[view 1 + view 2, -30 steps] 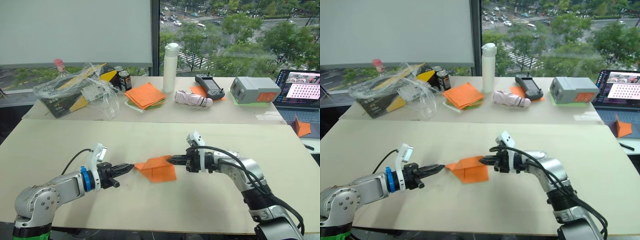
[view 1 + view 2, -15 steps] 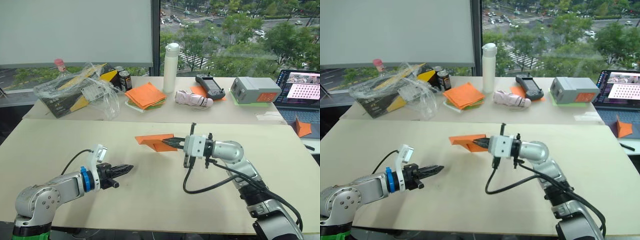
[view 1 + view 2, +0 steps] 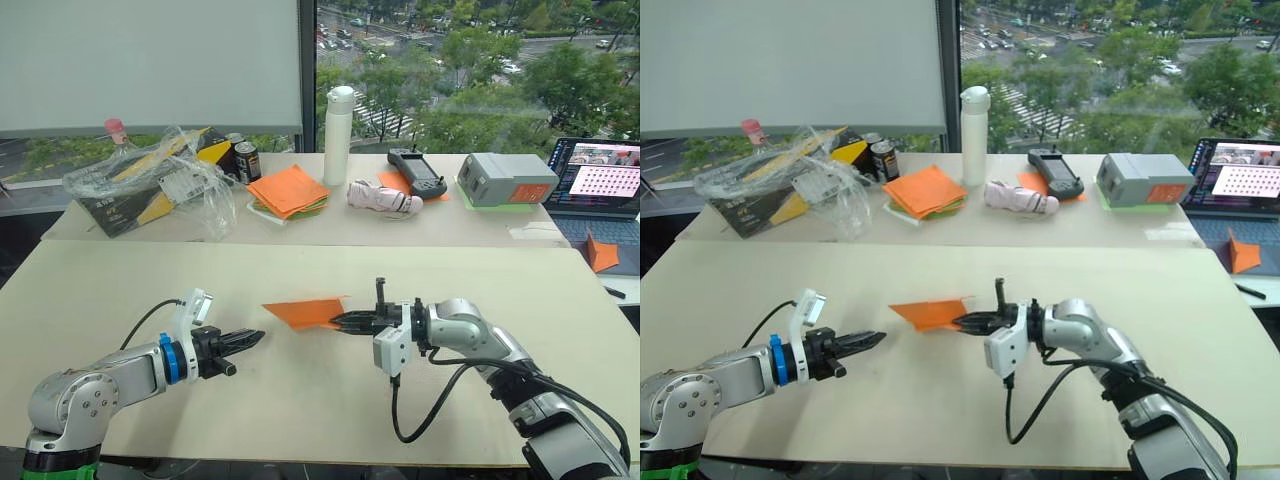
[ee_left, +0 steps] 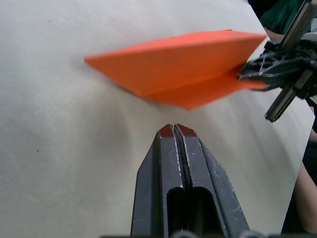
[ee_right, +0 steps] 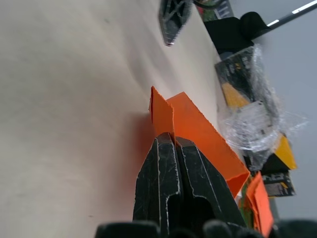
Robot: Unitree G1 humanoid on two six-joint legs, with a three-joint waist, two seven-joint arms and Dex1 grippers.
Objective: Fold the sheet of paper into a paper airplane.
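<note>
The orange sheet of paper (image 3: 305,312), folded into a pointed wedge with its flaps spread in a V, is held up above mid-table. My right gripper (image 3: 337,321) is shut on its right end, and in the right wrist view the fingertips (image 5: 161,141) pinch the paper's edge (image 5: 198,129). My left gripper (image 3: 258,338) is shut and empty, pointing at the paper from the left, a short gap away. In the left wrist view the paper (image 4: 183,74) is just beyond the shut left gripper (image 4: 176,130).
On the far table stand a stack of orange and green sheets (image 3: 290,192), a white bottle (image 3: 338,135), a can (image 3: 249,160), a plastic-wrapped box (image 3: 160,180), a controller (image 3: 418,172), a grey box (image 3: 502,180) and a laptop (image 3: 596,178). A small orange folded piece (image 3: 600,253) lies far right.
My right gripper lifted the paper off the table and away, turned its wrist, then brought it back down toward me. The left gripper stayed in place, shut.
</note>
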